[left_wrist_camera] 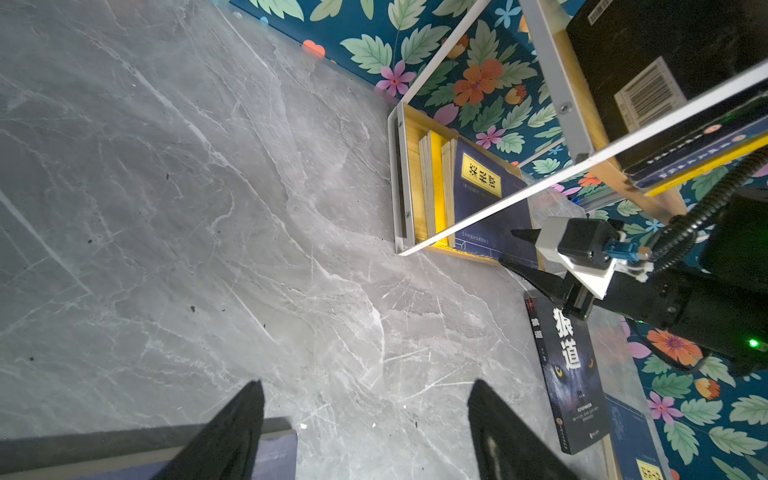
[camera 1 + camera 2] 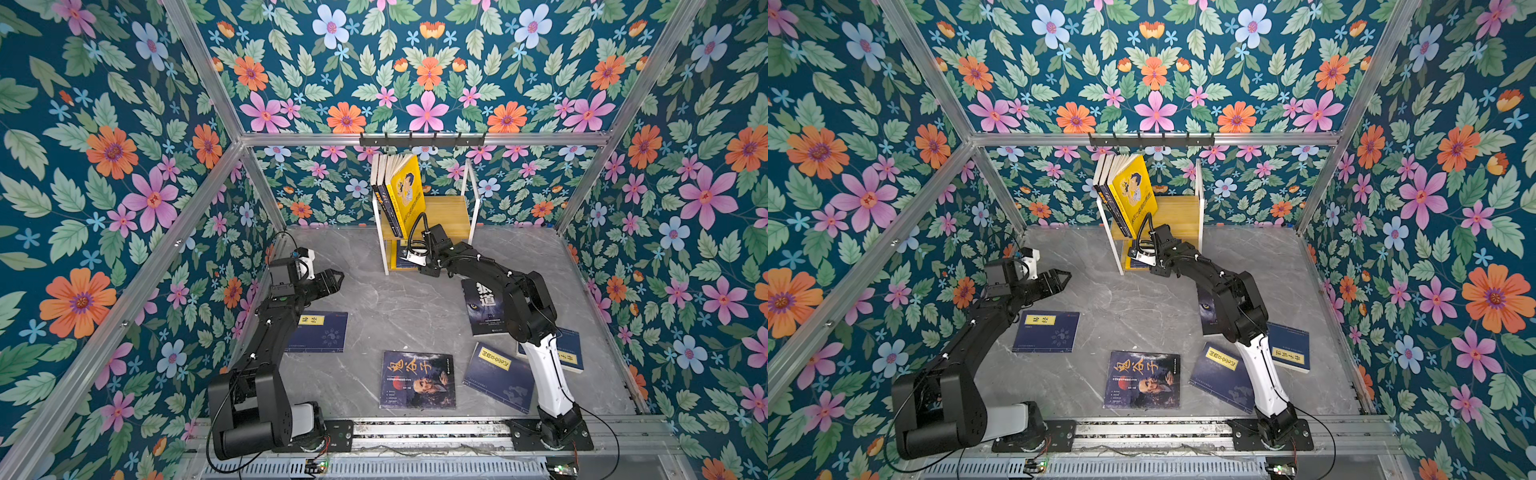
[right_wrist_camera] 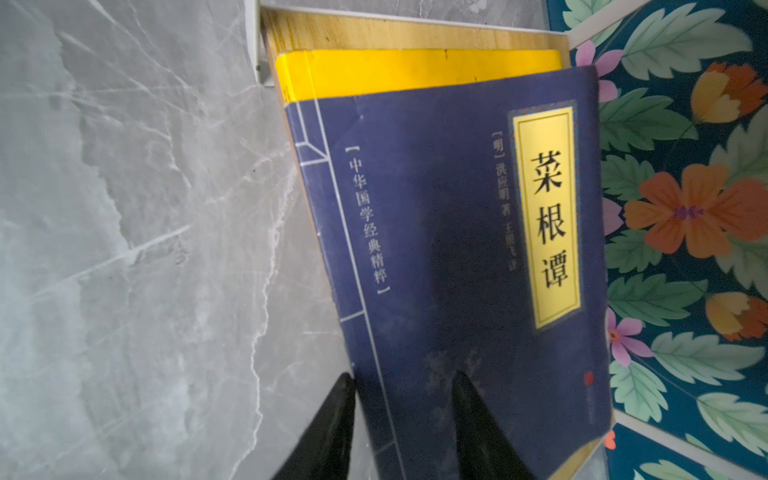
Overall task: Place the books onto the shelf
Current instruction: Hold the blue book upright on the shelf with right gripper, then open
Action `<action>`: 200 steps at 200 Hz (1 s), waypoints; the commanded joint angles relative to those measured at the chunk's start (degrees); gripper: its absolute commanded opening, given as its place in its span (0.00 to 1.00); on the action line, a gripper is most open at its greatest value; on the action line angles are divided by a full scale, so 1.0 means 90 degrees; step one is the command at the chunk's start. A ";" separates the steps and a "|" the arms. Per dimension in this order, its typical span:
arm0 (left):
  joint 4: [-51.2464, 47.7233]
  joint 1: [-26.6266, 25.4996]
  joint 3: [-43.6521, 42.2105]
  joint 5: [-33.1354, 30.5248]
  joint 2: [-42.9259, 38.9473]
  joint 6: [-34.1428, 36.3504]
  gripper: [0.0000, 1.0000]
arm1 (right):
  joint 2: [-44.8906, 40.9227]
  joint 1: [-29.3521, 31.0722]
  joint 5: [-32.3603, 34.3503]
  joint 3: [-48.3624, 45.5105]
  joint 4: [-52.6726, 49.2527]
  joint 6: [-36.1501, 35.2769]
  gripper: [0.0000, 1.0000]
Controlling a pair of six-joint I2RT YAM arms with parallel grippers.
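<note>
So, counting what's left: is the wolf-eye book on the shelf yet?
No, the wolf-eye book lies flat on the grey tabletop, outside the shelf.

Left gripper [image 1: 368,384], jaws wide, over the table [image 1: 166,208]; navy book [image 1: 480,176] (yellow label) sits in the shelf [image 1: 400,174].

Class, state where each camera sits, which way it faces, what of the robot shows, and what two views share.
Both top views: overhead, looking down at the shelf; left arm and right arm show.
Left wrist: on left arm, facing the shelf's lower tier; left gripper and right gripper show.
Right wrist: on right arm, facing the navy book; right gripper shows.
Shared: both wrist views show that book.
</note>
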 commanded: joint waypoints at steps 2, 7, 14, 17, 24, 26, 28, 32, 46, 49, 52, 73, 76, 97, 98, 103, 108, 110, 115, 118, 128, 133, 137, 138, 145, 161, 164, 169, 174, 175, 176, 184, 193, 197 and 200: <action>0.0111 0.0005 0.0009 -0.0012 -0.0054 0.0036 0.79 | -0.0100 -0.0005 -0.0028 -0.0084 0.0035 -0.0071 0.39; 0.0101 0.0005 0.0020 0.0018 -0.0050 0.0035 0.79 | -0.0127 -0.0010 -0.0054 -0.0114 0.0049 -0.0066 0.39; 0.0094 0.0015 0.0021 0.0034 -0.0045 0.0030 0.79 | -0.0145 -0.0017 -0.0099 -0.0144 0.0092 -0.0040 0.39; 0.0088 0.0015 0.0022 0.0029 -0.0042 0.0031 0.79 | -0.0161 -0.0006 -0.0123 -0.0159 0.0095 -0.0028 0.39; 0.0103 0.0015 0.0020 -0.0017 -0.0028 0.0031 0.79 | -0.0170 -0.0010 -0.0150 -0.0164 0.0095 0.0012 0.39; 0.0110 0.0015 0.0013 -0.0012 -0.0030 0.0028 0.79 | -0.0167 -0.0011 -0.0151 -0.0164 0.0095 0.0017 0.38; 0.0114 0.0015 0.0011 -0.0023 -0.0023 0.0024 0.79 | -0.0173 -0.0006 -0.0156 -0.0159 0.0100 0.0020 0.38; 0.0132 0.0015 0.0001 -0.0039 -0.0021 0.0029 0.79 | -0.0165 -0.0005 -0.0163 -0.0154 0.0085 0.0038 0.38; 0.0145 0.0015 0.0009 0.0004 -0.0029 0.0001 0.79 | -0.0137 0.0007 -0.0150 -0.0125 0.0063 0.0060 0.38; 0.0136 0.0015 0.0015 0.0018 -0.0030 -0.0008 0.79 | -0.0134 0.0009 -0.0145 -0.0120 0.0066 0.0060 0.38; 0.0135 0.0015 0.0024 0.0032 -0.0028 -0.0002 0.79 | -0.0136 0.0010 -0.0149 -0.0116 0.0078 0.0062 0.39; 0.0120 0.0015 0.0021 -0.0024 -0.0020 0.0001 0.79 | -0.0077 0.0005 -0.0110 -0.0066 0.0135 0.0094 0.38; 0.0125 0.0015 0.0013 -0.0035 -0.0020 0.0004 0.79 | -0.0062 0.0005 -0.0091 -0.0048 0.0134 0.0095 0.38; 0.0126 0.0015 0.0017 0.0041 -0.0045 -0.0008 0.79 | 0.0024 0.0005 -0.0051 0.0067 0.0105 0.0138 0.37; 0.0125 0.0015 0.0019 0.0049 -0.0043 -0.0009 0.79 | 0.0024 0.0005 -0.0051 0.0067 0.0105 0.0138 0.37; 0.0111 0.0017 0.0019 0.0048 -0.0040 0.0003 0.79 | 0.0025 0.0005 -0.0064 0.0079 0.0113 0.0155 0.36; 0.0106 0.0024 0.0020 0.0032 -0.0031 0.0004 0.79 | 0.0028 0.0005 -0.0073 0.0089 0.0135 0.0165 0.36; 0.0106 0.0025 0.0020 0.0017 -0.0030 0.0001 0.79 | 0.0029 0.0005 -0.0073 0.0090 0.0142 0.0167 0.36; 0.0105 0.0024 0.0025 -0.0014 -0.0021 0.0005 0.79 | 0.0039 0.0005 -0.0073 0.0099 0.0144 0.0168 0.35; 0.0106 0.0025 0.0012 -0.0033 -0.0021 0.0002 0.79 | 0.0042 0.0005 -0.0066 0.0107 0.0144 0.0168 0.35; 0.0134 0.0025 -0.0008 -0.0040 -0.0030 0.0002 0.79 | 0.0065 0.0005 -0.0045 0.0125 0.0130 0.0175 0.35; 0.0135 0.0020 -0.0009 -0.0025 -0.0039 0.0000 0.79 | 0.0066 0.0005 -0.0051 0.0137 0.0115 0.0182 0.35; 0.0135 0.0024 -0.0001 0.0001 -0.0040 -0.0007 0.79 | 0.0073 0.0005 -0.0053 0.0144 0.0115 0.0192 0.35; 0.0135 0.0025 0.0000 0.0015 -0.0040 -0.0004 0.79 | 0.0076 0.0005 -0.0058 0.0146 0.0115 0.0194 0.35; 0.0125 0.0025 0.0009 0.0050 -0.0041 0.0002 0.79 | 0.0064 0.0002 -0.0080 0.0139 0.0115 0.0187 0.35; 0.0105 0.0034 0.0012 -0.0030 -0.0033 0.0021 0.79 | 0.0060 -0.0005 -0.0083 0.0111 0.0144 0.0178 0.34; 0.0106 0.0037 0.0003 -0.0045 -0.0031 0.0023 0.79 | 0.0064 -0.0007 -0.0078 0.0117 0.0144 0.0183 0.34; 0.0106 0.0034 0.0003 -0.0056 -0.0038 0.0021 0.79 | 0.0072 -0.0005 -0.0069 0.0124 0.0144 0.0178 0.35; 0.0115 0.0034 -0.0009 -0.0045 -0.0040 0.0021 0.79 | 0.0084 -0.0005 -0.0062 0.0123 0.0131 0.0180 0.34; 0.0115 0.0034 -0.0009 -0.0042 -0.0040 0.0025 0.79 | 0.0084 -0.0005 -0.0062 0.0123 0.0131 0.0180 0.34; 0.0115 0.0034 -0.0009 -0.0036 -0.0040 0.0018 0.79 | 0.0084 -0.0005 -0.0068 0.0132 0.0114 0.0178 0.34; 0.0116 0.0034 0.0005 0.0010 -0.0050 0.0013 0.79 | 0.0070 0.0000 -0.0121 0.0148 0.0077 0.0187 0.35; 0.0099 0.0036 0.0019 0.0048 -0.0045 0.0019 0.79 | 0.0050 0.0005 -0.0201 0.0139 0.0057 0.0199 0.38; 0.0096 0.0044 0.0020 0.0034 -0.0040 0.0029 0.79 | 0.0031 0.0005 -0.0240 0.0130 0.0050 0.0198 0.39; 0.0089 0.0044 0.0021 0.0016 -0.0040 0.0033 0.79 | 0.0027 0.0005 -0.0277 0.0118 0.0041 0.0206 0.40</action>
